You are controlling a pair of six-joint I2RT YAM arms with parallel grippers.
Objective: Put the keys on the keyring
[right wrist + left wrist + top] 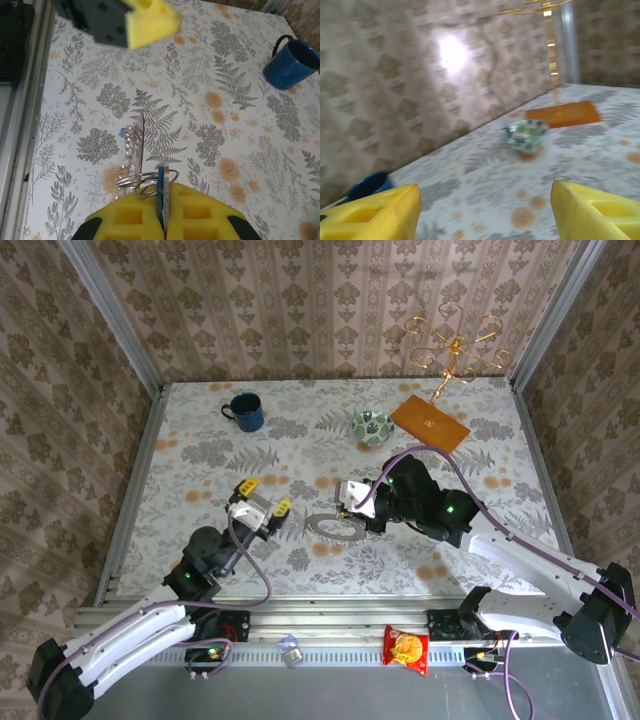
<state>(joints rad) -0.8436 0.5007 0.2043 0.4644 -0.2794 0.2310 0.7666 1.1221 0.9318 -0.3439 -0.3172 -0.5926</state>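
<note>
Floral cloth covers the tabletop (200, 455), patterned wallpaper closes it in on three sides, and both arms are reaching in from the near edge. At the far edge sits a blue mug (243, 412) on the left. A green patterned bowl (372, 425) is near the middle, and beside it, to the right, an orange base carries a gold wire stand (455, 345).

Now to the centre of the tabletop. The right gripper (348, 505) is raised, and its wrist camera shows the yellow pads pressed tight together. They are pinching a key (161, 187), its blue head edge-on between them. The keyring (333, 528) hangs right at those fingertips. From the wrist it reads as thin silvery loops around the key, though I can't tell whether the key is actually threaded on. A large, flat silvery oval ring edged with small loops extends away from it, with a second small blue piece (122, 132) at its side.

Over to the left gripper (266, 496), which sits just left of the keyring. Its yellow fingers (375, 212) are spread wide, with nothing between them.

On the rail by the arm bases lies a red snack packet (407, 648).
</note>
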